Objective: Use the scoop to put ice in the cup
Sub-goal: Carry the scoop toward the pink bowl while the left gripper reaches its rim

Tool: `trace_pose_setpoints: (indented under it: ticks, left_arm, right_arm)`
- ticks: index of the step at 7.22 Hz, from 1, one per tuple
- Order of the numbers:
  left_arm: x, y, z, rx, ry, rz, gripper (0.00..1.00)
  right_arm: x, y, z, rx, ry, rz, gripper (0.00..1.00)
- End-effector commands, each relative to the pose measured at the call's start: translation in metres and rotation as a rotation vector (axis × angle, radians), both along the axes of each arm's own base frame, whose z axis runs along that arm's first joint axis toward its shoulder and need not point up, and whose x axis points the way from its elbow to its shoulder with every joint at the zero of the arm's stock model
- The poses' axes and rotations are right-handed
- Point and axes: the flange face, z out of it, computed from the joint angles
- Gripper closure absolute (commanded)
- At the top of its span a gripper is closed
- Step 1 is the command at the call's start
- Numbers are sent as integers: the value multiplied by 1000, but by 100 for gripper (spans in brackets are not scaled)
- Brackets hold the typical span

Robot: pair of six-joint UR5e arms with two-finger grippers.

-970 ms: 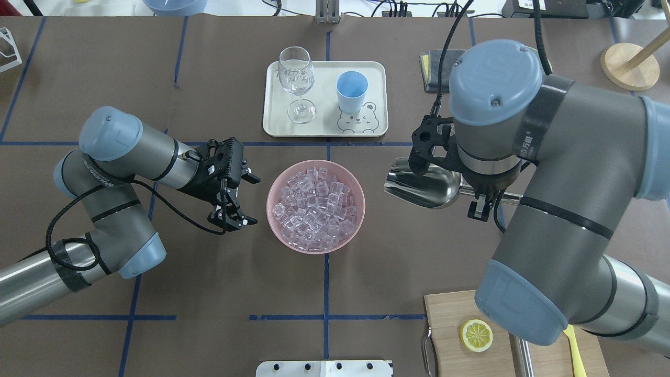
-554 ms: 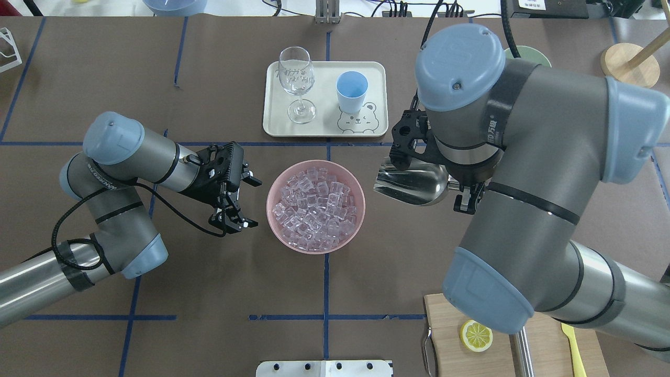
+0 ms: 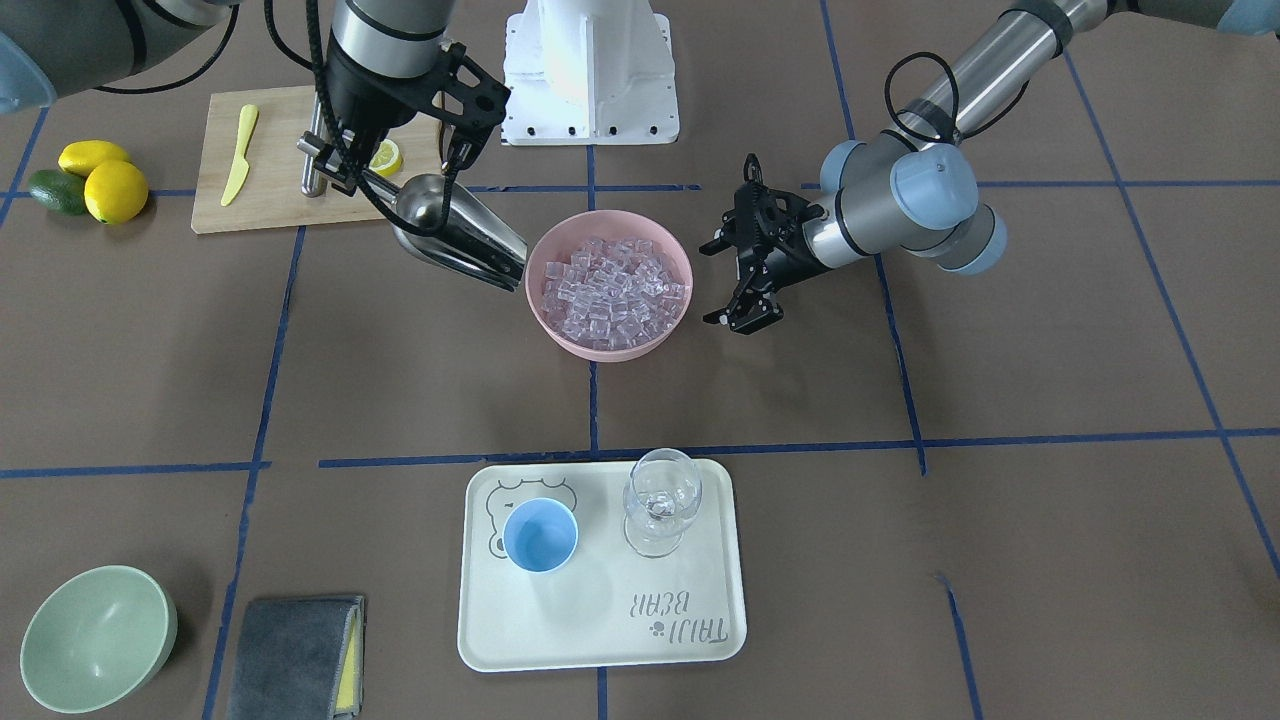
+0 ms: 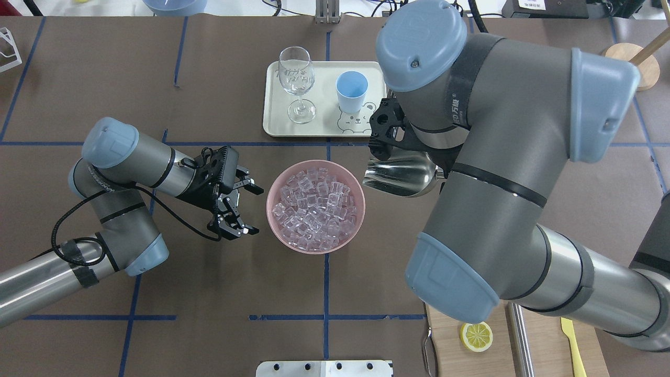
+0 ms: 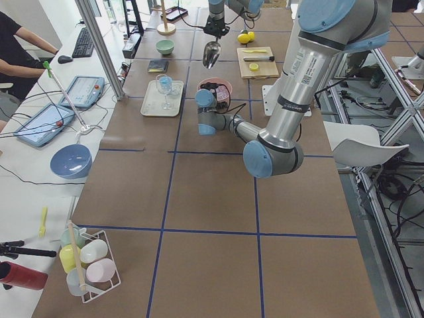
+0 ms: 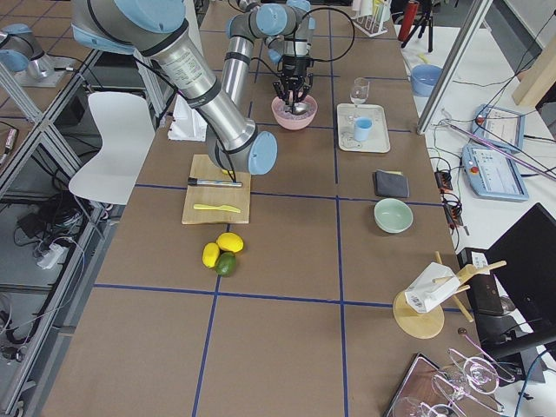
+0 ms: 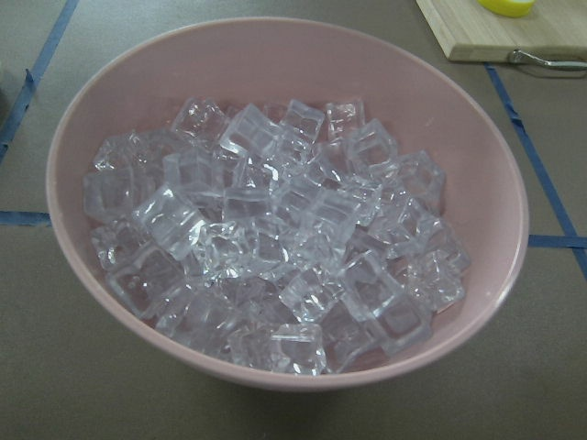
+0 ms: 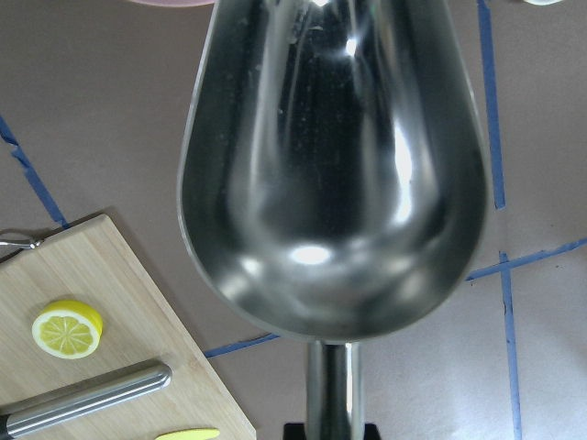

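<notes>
- The left claw hangs low over the table, its fingers spread wide and holding nothing. It points at the pink bowl from just beside the bowl's left side and is not touching it.
- The pink bowl stands at the middle of the table, filled well up with the ice, a heap of clear cubes.
- Beyond the bowl lies a cream tray printed with a bear. The wine glass stands upright on its left part and the cup upright on its right. The front-facing view looks into the cup and shows no ice there.
- The scoop hangs in the air just beside the bowl's right rim, tilted, its open mouth turned towards the bowl. The wrist view shows the trough empty.
- The right claw is clamped on the scoop's rod handle. In the overhead view the arm hides it.
- At the near right, a wooden board carries a lemon slice and a yellow knife.
</notes>
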Motion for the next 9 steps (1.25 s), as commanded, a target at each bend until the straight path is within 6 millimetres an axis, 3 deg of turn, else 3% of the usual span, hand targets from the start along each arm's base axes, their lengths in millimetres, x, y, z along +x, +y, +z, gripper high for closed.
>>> trace_pose_setpoints:
  ticks: [1,5,9]
  left_arm:
    - [2,-1,-1,-6,21,-9,0]
    - [6,-10,-6,-36,37,-156,0]
    - [20,7,-3,-102,53,-169,0]
  right_arm:
    - [-2,-1,-8,6,-7,1,100]
    - [-4,-3,-15,9,-10,1,100]
    - [-5,-3,-16,9,-14,-1,100]
